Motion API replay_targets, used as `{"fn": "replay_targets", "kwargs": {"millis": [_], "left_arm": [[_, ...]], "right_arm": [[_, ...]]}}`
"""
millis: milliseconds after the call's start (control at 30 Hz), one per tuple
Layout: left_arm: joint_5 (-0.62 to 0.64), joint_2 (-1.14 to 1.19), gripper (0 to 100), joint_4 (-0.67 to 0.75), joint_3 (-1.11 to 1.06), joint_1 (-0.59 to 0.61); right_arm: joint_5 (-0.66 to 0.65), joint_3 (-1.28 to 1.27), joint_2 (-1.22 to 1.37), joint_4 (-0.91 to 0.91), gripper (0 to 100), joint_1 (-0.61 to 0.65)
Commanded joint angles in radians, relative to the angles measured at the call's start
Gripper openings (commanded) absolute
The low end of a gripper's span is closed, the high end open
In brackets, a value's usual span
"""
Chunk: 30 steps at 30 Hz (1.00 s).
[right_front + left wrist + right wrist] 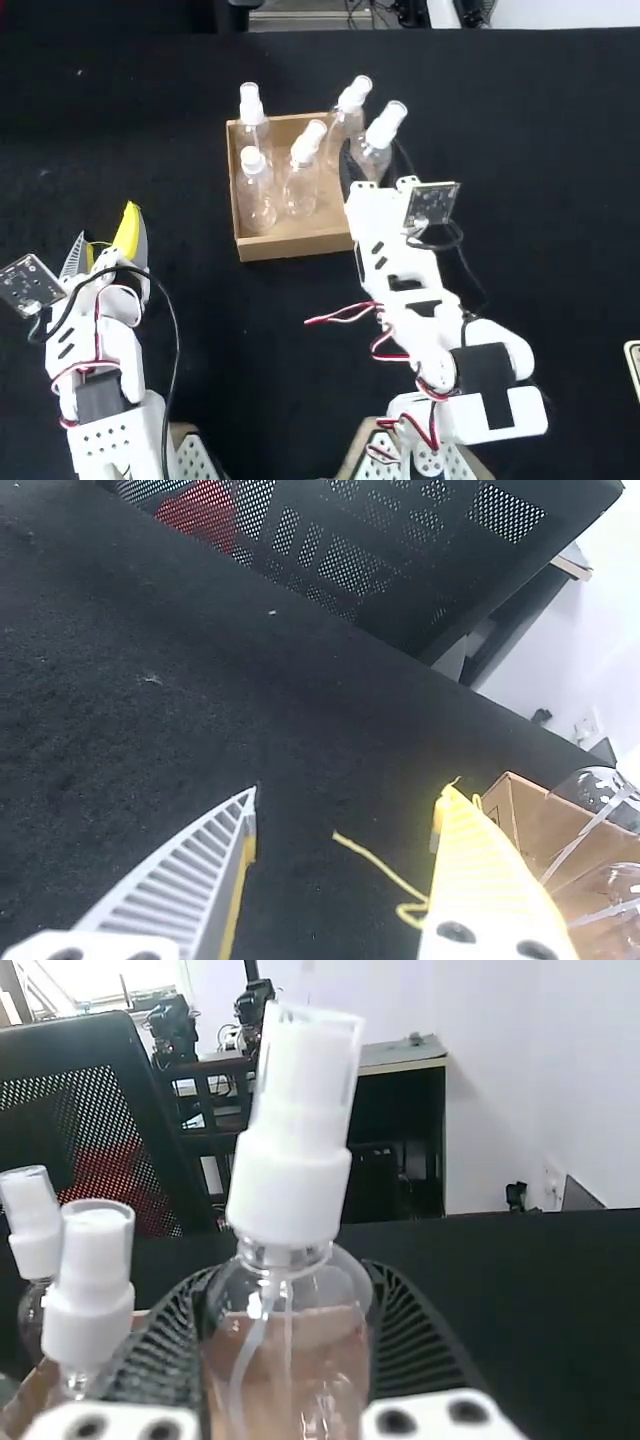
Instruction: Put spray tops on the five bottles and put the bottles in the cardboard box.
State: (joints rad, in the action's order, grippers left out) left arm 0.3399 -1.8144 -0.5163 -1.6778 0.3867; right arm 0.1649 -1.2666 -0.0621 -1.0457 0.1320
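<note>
Clear plastic bottle with a white spray top [378, 138] is upright at the right rim of the open brown cardboard box [292, 244], clamped between the fingers of the right end effector [288, 1360]. Four more clear spray-topped bottles [303, 172] stand in the box, two at its far corners. The left end effector [106, 230] is open and empty over the black table [520, 150], near the box's front left corner.
</note>
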Motion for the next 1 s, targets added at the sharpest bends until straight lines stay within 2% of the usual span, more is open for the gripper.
{"fn": "replay_targets", "kwargs": {"millis": [0,233,400,700,967], "left_arm": [[0.006,-0.011,27,0.0,-0.022,-0.007],[0.006,-0.011,27,0.0,-0.022,-0.007],[0.006,-0.011,27,0.0,-0.022,-0.007],[0.006,-0.011,27,0.0,-0.021,-0.007],[0.006,-0.011,27,0.0,-0.021,-0.007]], "right_arm": [[0.006,0.002,-0.008,-0.025,1.1,0.017],[0.003,-0.021,-0.008,-0.031,1.1,0.023],[-0.074,-0.022,-0.008,-0.031,1.1,0.038],[-0.078,-0.013,0.062,-0.034,1.1,0.04],[-0.078,-0.001,0.189,-0.206,1.1,0.04]]}}
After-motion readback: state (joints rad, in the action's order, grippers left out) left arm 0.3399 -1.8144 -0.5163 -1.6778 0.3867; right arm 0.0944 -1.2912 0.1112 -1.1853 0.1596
